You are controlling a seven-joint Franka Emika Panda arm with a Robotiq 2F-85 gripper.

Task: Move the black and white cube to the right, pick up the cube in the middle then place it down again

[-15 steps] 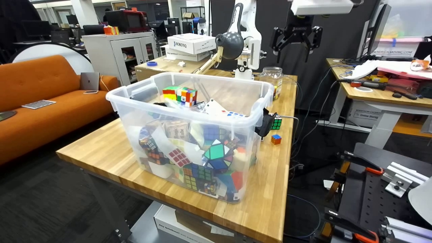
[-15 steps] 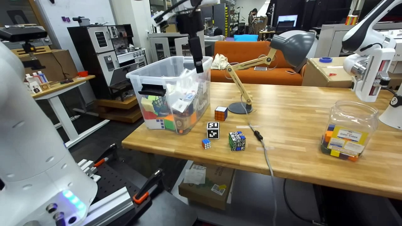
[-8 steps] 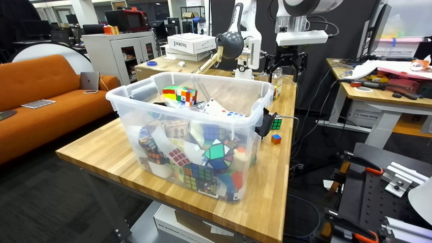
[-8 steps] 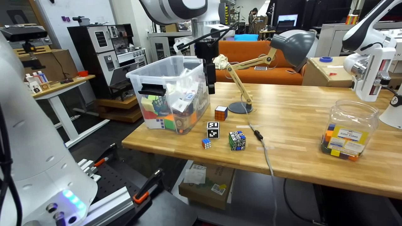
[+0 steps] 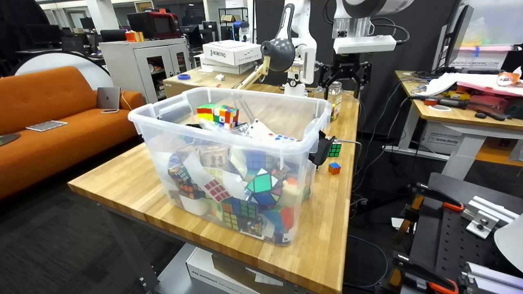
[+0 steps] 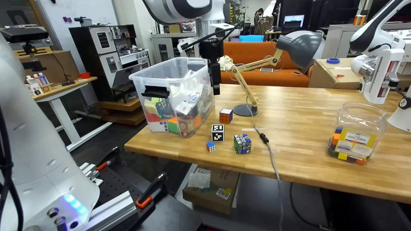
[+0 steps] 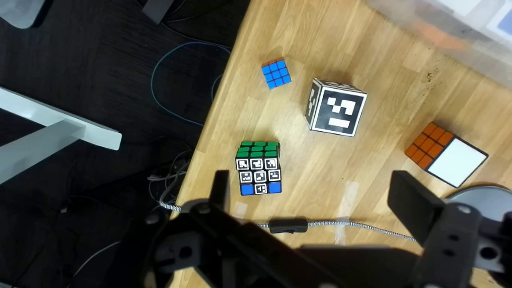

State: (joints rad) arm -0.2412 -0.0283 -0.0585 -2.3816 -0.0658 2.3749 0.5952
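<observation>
The black and white cube [image 6: 217, 133], patterned with square markers, stands on the table in an exterior view; it also shows in the wrist view [image 7: 338, 110]. A puzzle cube [image 7: 260, 172] with green, blue and black-and-white stickers lies near the table edge. A tiny blue-topped cube [image 7: 276, 74] and an orange-sided cube with a white top [image 7: 446, 154] lie either side of the black and white cube. My gripper [image 7: 314, 188] is open and empty, high above the table; it shows in both exterior views [image 5: 341, 96] [image 6: 215, 91]. It touches no cube.
A clear plastic bin [image 6: 173, 80] full of cubes stands beside the loose cubes. A desk lamp [image 6: 245, 110] stands behind them. Its cable with a black switch [image 6: 264, 138] crosses the table. A clear jar [image 6: 358, 128] stands farther along. The table edge [image 7: 208, 128] is close to the cubes.
Over the first half second my gripper came down and shifted over the table, to the right in the view showing the loose cubes. Since then it is nearly still. The cubes have not moved.
</observation>
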